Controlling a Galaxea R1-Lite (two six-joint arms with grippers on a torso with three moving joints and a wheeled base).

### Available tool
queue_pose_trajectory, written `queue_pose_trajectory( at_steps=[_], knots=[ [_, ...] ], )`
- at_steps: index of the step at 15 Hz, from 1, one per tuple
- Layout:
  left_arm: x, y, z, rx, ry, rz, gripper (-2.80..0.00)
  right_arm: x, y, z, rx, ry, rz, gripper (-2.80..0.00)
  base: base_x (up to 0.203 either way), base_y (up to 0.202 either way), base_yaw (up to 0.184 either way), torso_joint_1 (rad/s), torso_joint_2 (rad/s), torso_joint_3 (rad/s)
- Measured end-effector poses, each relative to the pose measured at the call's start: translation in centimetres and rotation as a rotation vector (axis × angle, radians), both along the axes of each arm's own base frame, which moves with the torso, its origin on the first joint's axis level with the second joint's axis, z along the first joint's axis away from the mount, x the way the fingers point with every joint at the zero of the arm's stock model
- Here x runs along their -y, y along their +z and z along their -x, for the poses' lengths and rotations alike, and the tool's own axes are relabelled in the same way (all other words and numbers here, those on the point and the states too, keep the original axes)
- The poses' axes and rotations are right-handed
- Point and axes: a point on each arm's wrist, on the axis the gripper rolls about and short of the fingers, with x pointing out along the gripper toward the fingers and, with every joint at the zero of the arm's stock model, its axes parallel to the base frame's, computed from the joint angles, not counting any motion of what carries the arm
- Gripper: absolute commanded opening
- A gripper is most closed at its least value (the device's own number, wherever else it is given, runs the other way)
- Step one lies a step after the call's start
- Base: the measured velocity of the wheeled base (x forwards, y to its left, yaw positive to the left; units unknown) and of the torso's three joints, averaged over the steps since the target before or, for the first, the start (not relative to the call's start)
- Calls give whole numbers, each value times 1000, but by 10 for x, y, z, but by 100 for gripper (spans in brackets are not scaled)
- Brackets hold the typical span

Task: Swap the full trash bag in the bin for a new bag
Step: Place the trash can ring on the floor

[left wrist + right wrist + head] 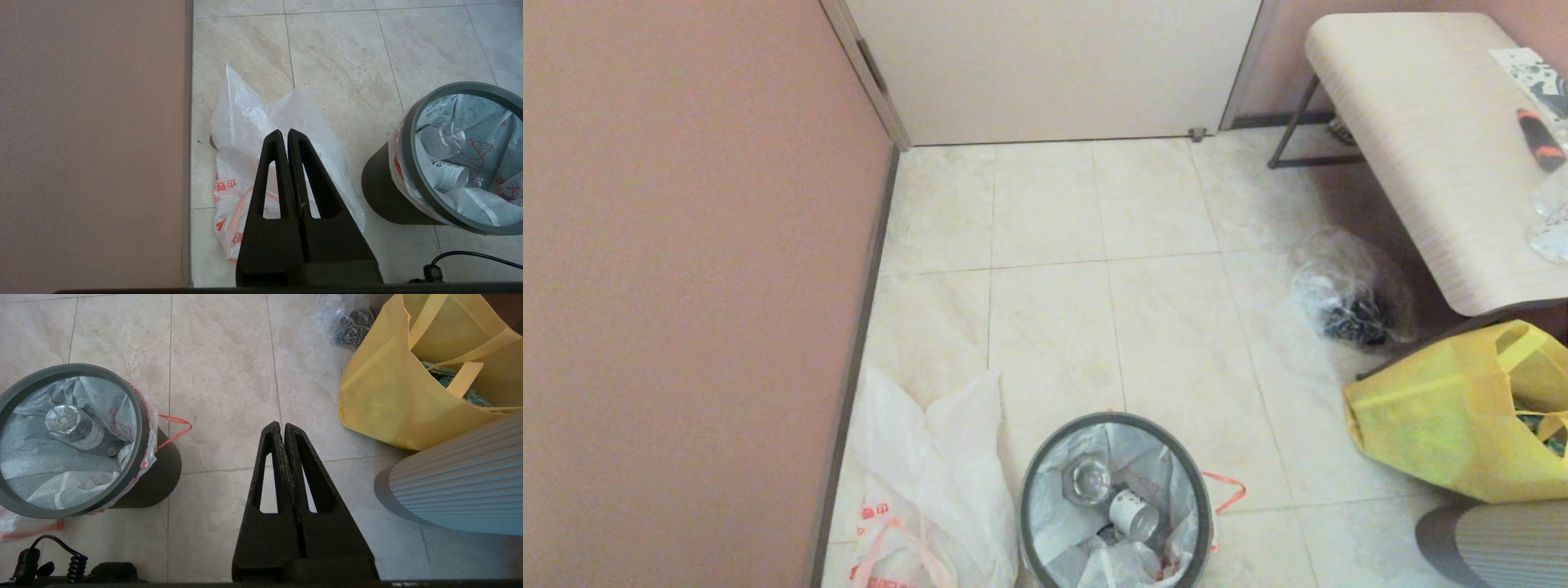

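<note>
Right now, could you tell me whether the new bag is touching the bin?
Apart. The left wrist view shows bare floor tile between the new bag and the bin.

Printed marks in the scene: none can be read with certainty.
The limp bag [245,171] on the floor carries orange-red characters near its handles, too small to make out; the bag in the bin [482,147] shows a red line drawing and red characters, also illegible; the can [449,176] inside bears fine print that cannot be read.
</note>
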Motion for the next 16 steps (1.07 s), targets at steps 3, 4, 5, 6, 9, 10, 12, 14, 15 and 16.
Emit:
queue_pose_trajectory(
  at_steps=[3, 4, 5, 6, 9, 10, 12, 14, 15, 16],
  knots=[
    [0, 0, 0, 0, 0, 0, -280, 0, 0, 0, 0, 0, 0, -280, 0, 0, 0, 0, 0, 0],
    [0, 0, 0, 0, 0, 0, -280, 0, 0, 0, 0, 0, 0, -280, 0, 0, 0, 0, 0, 0],
    [0, 0, 0, 0, 0, 1, -280, 0, 0, 0, 0, 0, 0, -280, 0, 0, 0, 0, 0, 0],
    [0, 0, 0, 0, 0, 0, -280, 0, 0, 0, 0, 0, 0, -280, 0, 0, 0, 0, 0, 0],
    [0, 0, 0, 0, -1, 0, -280, 0, 0, 0, 0, 0, 0, -280, 0, 0, 0, 0, 0, 0],
    [0, 0, 0, 0, 0, 0, -280, 0, 0, 0, 0, 0, 0, -280, 0, 0, 0, 0, 0, 0],
    [0, 0, 0, 0, 0, 0, -280, 0, 0, 0, 0, -1, -3, -280, 0, 0, 0, 0, 0, 0],
    [0, 0, 0, 0, 0, 0, -280, 0, 0, 0, 0, -1, -3, -280, 0, 0, 0, 0, 0, 0],
    [0, 0, 0, 0, 0, 0, -280, 0, 0, 0, 0, -1, -2, -280, 0, 0, 0, 0, 0, 0],
    [0, 0, 0, 0, 0, 0, -280, 0, 0, 0, 0, -1, -2, -280, 0, 0, 0, 0, 0, 0]
  ],
)
